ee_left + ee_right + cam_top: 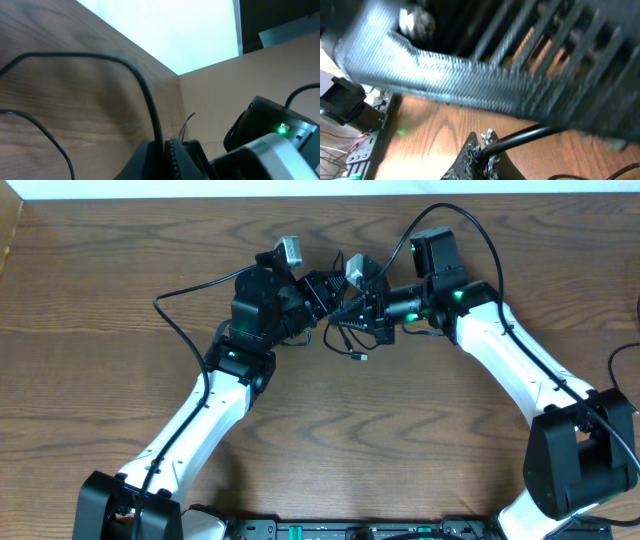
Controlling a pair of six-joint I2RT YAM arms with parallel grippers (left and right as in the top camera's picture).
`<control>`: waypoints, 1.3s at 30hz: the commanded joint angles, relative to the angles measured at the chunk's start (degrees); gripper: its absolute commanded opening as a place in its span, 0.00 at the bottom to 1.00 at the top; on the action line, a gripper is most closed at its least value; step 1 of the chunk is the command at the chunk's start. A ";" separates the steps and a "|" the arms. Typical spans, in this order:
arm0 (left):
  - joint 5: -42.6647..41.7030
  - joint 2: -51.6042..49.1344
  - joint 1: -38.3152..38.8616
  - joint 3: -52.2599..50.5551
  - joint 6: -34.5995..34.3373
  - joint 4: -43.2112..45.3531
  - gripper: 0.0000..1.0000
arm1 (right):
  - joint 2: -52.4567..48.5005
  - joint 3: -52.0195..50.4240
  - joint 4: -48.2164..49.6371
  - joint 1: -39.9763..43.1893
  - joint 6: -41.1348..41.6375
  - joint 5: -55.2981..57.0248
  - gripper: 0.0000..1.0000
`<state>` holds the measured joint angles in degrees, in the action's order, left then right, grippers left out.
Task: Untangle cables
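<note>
A small tangle of thin black cables (pixel 345 332) hangs in the air above the wooden table, with a plug end (pixel 362 357) trailing toward me. My left gripper (pixel 322 295) and right gripper (pixel 356 310) meet right at it, almost touching. In the left wrist view my gripper (pixel 167 150) is slightly open at a black cable (pixel 145 95) that arcs up and left over the table. Seen from the right wrist, my gripper (pixel 482 146) pinches a black cable (pixel 520 134) running off to the right. A thin white wire shows at the left edge of that view.
The left arm's grey body (pixel 470 85) fills the space just above my right fingers. The right arm's housing with a green light (pixel 282 130) sits close to my left fingers. A thin black cord (pixel 160 305) loops left of the left arm. The table's far edge (pixel 200 200) is near.
</note>
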<state>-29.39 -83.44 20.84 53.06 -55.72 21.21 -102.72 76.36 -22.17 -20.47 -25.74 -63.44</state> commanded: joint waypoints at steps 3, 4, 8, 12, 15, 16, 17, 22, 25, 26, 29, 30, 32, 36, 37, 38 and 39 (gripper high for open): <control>0.07 1.18 0.07 0.31 0.04 0.33 0.28 | -0.04 -0.31 -2.38 1.75 0.02 -1.40 0.01; -0.09 1.18 0.07 0.31 0.17 0.33 0.31 | -0.04 -0.31 -2.73 2.08 0.02 -1.40 0.01; -0.61 1.18 0.07 0.31 1.68 0.28 0.54 | -0.04 -0.31 -3.39 3.10 0.02 -1.42 0.01; -1.03 1.16 0.07 0.31 3.85 -0.15 0.56 | -0.04 -0.31 -4.55 4.15 0.02 -1.38 0.01; -0.98 1.16 0.07 0.31 7.67 -1.77 0.58 | -0.04 -0.31 -5.97 5.03 0.02 -0.63 0.01; -0.98 1.16 0.07 0.31 8.68 -2.75 0.58 | -0.04 -0.31 -6.58 5.31 0.02 -0.04 0.01; -0.98 1.16 0.07 0.31 9.51 -3.76 0.58 | -0.04 -0.31 -7.28 5.57 0.00 0.48 0.01; -0.96 1.16 0.07 0.31 15.98 -6.82 0.58 | -0.04 -0.31 -9.27 6.88 0.00 1.68 0.01; -0.96 1.16 0.07 0.31 19.17 -8.59 0.59 | -0.04 -0.31 -10.23 7.80 0.00 1.81 0.01; -1.01 1.16 0.07 0.31 20.48 -9.22 0.59 | -0.04 -0.31 -10.47 8.13 0.00 1.92 0.01; -1.01 1.16 0.07 0.31 25.66 -12.26 0.59 | -0.04 -0.31 -11.13 8.98 0.02 2.49 0.01; -0.98 1.16 0.07 0.31 27.71 -13.90 0.59 | -0.04 -0.31 -11.43 9.22 0.02 2.67 0.01; -1.01 1.16 0.07 0.31 30.84 -17.14 0.59 | -0.02 -0.31 -12.20 9.64 0.42 3.58 0.01; -0.98 1.16 0.07 0.31 40.83 -25.97 0.59 | 0.09 -0.31 -13.88 10.21 4.20 9.81 0.01; -0.96 1.18 0.07 0.31 44.06 -28.79 0.59 | 0.13 -0.31 -14.67 10.32 4.90 11.56 0.01; -0.74 1.18 0.07 0.31 46.49 -31.10 0.59 | 0.31 -0.28 -15.52 10.40 5.16 12.96 0.01; 0.90 1.18 0.07 0.31 47.69 -33.79 0.59 | 0.50 -0.28 -16.39 10.43 5.16 14.25 0.01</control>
<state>-29.82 -83.44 20.88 53.06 -19.03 -8.73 -102.72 76.31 -37.23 -10.52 -23.03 -54.68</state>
